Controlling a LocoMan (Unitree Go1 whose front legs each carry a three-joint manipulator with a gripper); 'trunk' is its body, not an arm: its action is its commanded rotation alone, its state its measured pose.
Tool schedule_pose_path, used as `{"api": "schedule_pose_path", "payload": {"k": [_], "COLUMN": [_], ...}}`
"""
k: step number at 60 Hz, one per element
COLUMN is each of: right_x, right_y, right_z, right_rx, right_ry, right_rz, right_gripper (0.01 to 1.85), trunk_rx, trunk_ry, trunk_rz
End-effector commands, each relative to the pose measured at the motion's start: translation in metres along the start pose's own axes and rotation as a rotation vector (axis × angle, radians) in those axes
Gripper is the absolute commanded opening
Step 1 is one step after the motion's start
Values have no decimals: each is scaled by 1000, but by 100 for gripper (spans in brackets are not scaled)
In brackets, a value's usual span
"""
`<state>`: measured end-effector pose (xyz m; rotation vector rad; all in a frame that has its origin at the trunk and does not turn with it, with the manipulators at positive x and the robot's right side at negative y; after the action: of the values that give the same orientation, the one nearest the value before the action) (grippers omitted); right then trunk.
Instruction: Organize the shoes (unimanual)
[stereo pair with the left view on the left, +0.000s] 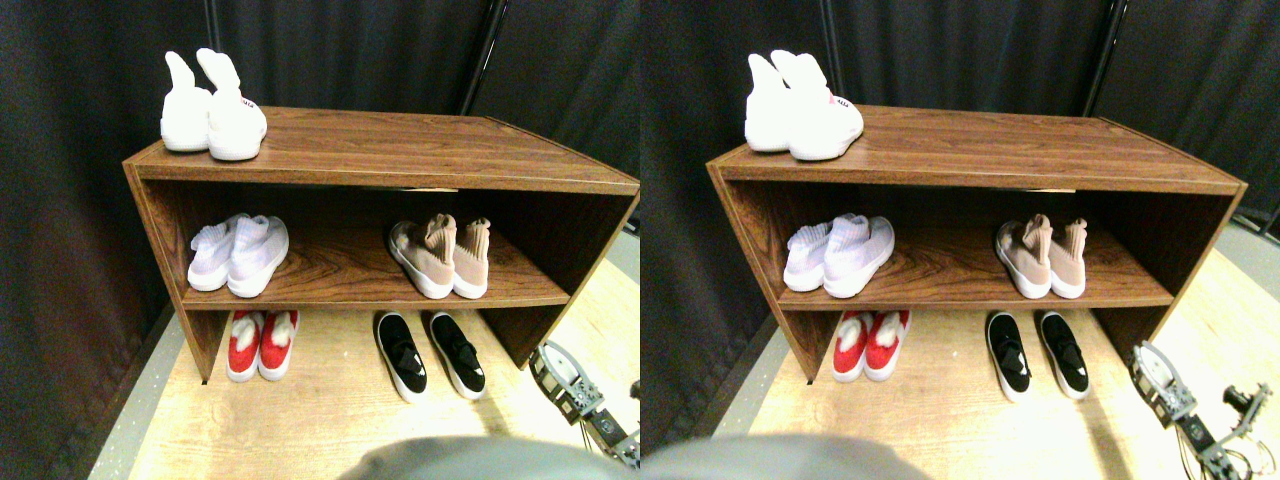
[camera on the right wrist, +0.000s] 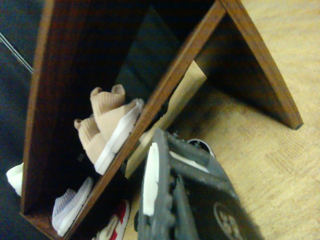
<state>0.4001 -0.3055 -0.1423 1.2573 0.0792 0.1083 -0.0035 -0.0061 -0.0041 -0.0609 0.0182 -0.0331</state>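
A dark-brown wood-grain shoe shelf (stereo pair with the left view on the left: 400, 150) stands on a pale wooden floor (stereo pair with the left view on the left: 330, 410) before a black curtain (stereo pair with the left view on the left: 350, 50). On its top board, at the left end, sits a pair of white bunny-eared shoes, side by side and touching. On the middle board, a pair of pale-lavender knit sock-shoes with white soles (stereo pair with the left view on the left: 240, 255) rests at the left, and a pair of dusty-pink knit sock-shoes with white soles (stereo pair with the left view on the left: 442, 258) rests right of centre, well apart from the lavender pair. Under the middle board, on the floor, a pair of red sneakers with white fluffy tops (stereo pair with the left view on the left: 260, 343) lies at the left, and a pair of black slip-ons with white soles (stereo pair with the left view on the left: 430, 356) lies right of centre, the two shoes slightly apart and angled.

The right end effector (stereo pair with the left view on the left: 565, 378), a grey open-frame part, hovers low over the floor just outside the shelf's right side panel, near the black slip-ons but not touching them. From these views I cannot tell whether it is wide or narrow; nothing is seen in it. In the wrist view its dark jaw frame fills the foreground, with the dusty-pink pair (camera on the right wrist: 107, 127) on the shelf board beyond.
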Motion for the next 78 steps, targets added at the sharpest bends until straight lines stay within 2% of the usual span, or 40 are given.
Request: {"api": "schedule_pose_path", "payload": {"k": [1, 9, 17, 21, 27, 31, 32, 34, 41, 53, 59, 63, 78], "right_x": [10, 25, 41, 49, 63, 68, 73, 75, 83, 87, 85, 82, 83], "right_y": [-13, -35, -57, -67, -82, -87, -91, -93, -99, -102, -98, -97, -98], "right_z": [2, 1, 1, 2, 4, 6, 8, 9, 15, 17, 5, -7, -35], "right_rx": [30, 139, 194, 210, 204, 190, 195, 179, 192, 214, 207, 204, 232], "right_ry": [-52, -81, -126, -124, -190, -191, -218, -234, -309, -297, -244, -204, -169], "right_rz": [-11, -73, -137, -155, -217, -231, -266, -284, -313, -313, -339, -327, -321], "right_gripper": [6, 6, 6, 6, 6, 6, 6, 6, 6, 6, 6, 6, 6], "trunk_rx": [-25, -29, -37, -39, -43, -43, -46, -46, -47, -57, -61, -64, -77], "trunk_ry": [21, 21, 19, 19, 17, 17, 17, 17, 14, 14, 12, 12, 10], "trunk_rz": [11, 14, 19, 20, 22, 24, 26, 26, 32, 42, 46, 49, 64]}}
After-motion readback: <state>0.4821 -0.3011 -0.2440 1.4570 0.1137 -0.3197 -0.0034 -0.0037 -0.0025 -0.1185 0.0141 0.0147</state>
